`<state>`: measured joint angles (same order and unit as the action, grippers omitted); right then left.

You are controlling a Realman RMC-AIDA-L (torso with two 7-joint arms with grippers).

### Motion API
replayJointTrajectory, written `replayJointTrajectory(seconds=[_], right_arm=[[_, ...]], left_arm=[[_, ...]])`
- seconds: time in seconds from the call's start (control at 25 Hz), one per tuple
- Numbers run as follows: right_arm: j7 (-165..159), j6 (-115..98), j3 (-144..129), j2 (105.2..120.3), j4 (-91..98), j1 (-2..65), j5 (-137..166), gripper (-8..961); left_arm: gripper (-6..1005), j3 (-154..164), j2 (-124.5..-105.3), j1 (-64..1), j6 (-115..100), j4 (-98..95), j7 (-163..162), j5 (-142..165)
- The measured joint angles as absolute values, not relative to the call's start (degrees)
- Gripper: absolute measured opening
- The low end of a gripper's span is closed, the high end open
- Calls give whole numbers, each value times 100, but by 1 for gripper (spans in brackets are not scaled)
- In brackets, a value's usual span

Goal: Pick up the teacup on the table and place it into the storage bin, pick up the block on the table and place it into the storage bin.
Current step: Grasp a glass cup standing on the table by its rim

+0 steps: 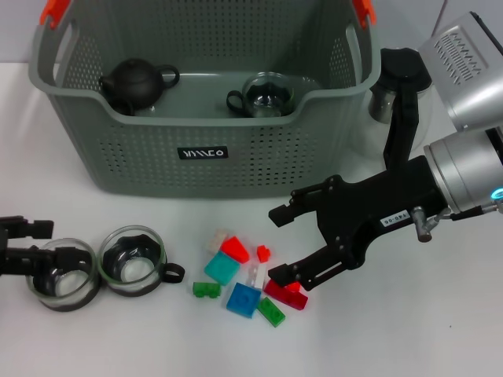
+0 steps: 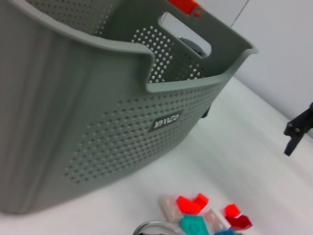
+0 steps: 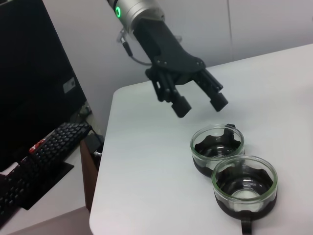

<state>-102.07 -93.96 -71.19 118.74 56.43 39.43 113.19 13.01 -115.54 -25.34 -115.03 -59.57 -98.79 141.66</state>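
Blocks (image 1: 247, 275) sit scattered at lower centre of the head view, and the right gripper (image 1: 277, 245) hovers well above their right side, jaws spread wide, one finger up above the pile and the other lower in the view over its right edge, the tip high above a dark red block (image 1: 288, 294). That lower pad isn't touching it. The block pick looks still to come, and the way to do it well is to settle on one brick, keep the fingers straddling it alone, and close only once both pads are square on its sides, because the pieces lie packed so tight a neighbour could get dragged along. Over at lower left, the left gripper (image 1: 16, 243) hangs by the outer of two glass teacups (image 1: 63, 274), fingers apart in the right wrist view; they are still above the cup, clear of its rim. The second teacup (image 1: 132, 261) stands just beside it, touching or nearly so. Behind everything, the storage bin (image 1: 118, 149) fills the upper half of the frame, already holding a dark teapot (image 1: 135, 82) at its left and a glass cup (image 1: 267, 93) nearer the middle.
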Motion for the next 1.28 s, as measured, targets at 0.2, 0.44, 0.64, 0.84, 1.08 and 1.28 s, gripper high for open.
replayJointTrajectory(seconds=[0.2, 0.44, 0.64, 0.84, 1.08, 1.28], right_arm=[[-10186, -9404, -7119, 11866, 5643, 3949, 11319, 928], [-10163, -9405, -7119, 11802, 5649, 3980, 11366, 928], [-10104, -9404, -7119, 11740, 5652, 4003, 11366, 928], [-10058, -9398, -7119, 11714, 5632, 4084, 11367, 928], [-9994, -9401, -7119, 11710, 5596, 4126, 11382, 928], [-9986, -9399, -7125, 11724, 5593, 4159, 11382, 927]], left_arm=[[883, 1323, -11500, -2680, -11536, -6322, -10537, 14421], [875, 1391, -11521, -2663, -11678, -6785, -11562, 14655], [869, 1529, -11550, -2639, -11731, -6865, -12170, 14799], [862, 1724, -11568, -2679, -11560, -6853, -12553, 15227], [854, 2121, -11636, -2707, -11120, -6837, -13190, 15451], [848, 2447, -11656, -2799, -11020, -6857, -13617, 15538]])
